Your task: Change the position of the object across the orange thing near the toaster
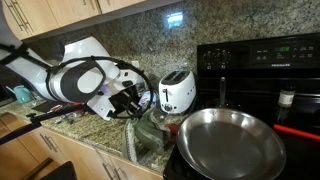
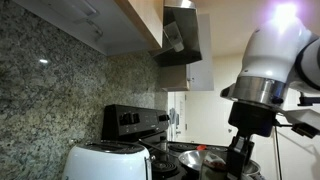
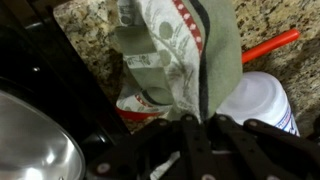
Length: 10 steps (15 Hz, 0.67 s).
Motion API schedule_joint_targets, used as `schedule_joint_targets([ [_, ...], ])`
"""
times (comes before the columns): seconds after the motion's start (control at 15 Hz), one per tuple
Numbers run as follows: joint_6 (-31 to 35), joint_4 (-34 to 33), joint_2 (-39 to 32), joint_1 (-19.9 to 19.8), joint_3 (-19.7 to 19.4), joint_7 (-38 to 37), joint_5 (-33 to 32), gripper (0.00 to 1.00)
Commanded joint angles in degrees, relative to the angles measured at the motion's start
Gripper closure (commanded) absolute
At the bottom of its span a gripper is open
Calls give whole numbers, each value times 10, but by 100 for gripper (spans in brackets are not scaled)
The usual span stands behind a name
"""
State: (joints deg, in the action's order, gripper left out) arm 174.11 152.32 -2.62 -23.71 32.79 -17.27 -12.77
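Note:
My gripper (image 3: 190,125) is shut on a green and white patterned dish towel (image 3: 175,50), which hangs bunched from the fingertips. An orange-red utensil (image 3: 140,112) lies partly hidden under the towel on the granite counter. A white toaster (image 3: 262,100) stands right beside the towel. In an exterior view my gripper (image 1: 135,100) is just left of the toaster (image 1: 177,90), with the towel (image 1: 142,138) hanging below it and a bit of the orange thing (image 1: 172,127) by the pan. The toaster also shows in an exterior view (image 2: 105,160).
A large steel frying pan (image 1: 230,142) sits on the black stove (image 1: 260,60), close to the towel, and shows in the wrist view (image 3: 30,140). An orange-red handle (image 3: 268,46) lies on the counter. Upper cabinets hang above; the wall is behind the toaster.

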Motion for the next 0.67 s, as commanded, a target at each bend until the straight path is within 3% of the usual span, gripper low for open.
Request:
schedule_joint_targets([
  [0.0,0,0,2,0,0,0,0,88],
  [0.2,0,1,6,2,0,0,0,88],
  [0.27,0,1,6,2,0,0,0,97],
  [0.6,53,-20,-36,8,6,14,-10,97],
])
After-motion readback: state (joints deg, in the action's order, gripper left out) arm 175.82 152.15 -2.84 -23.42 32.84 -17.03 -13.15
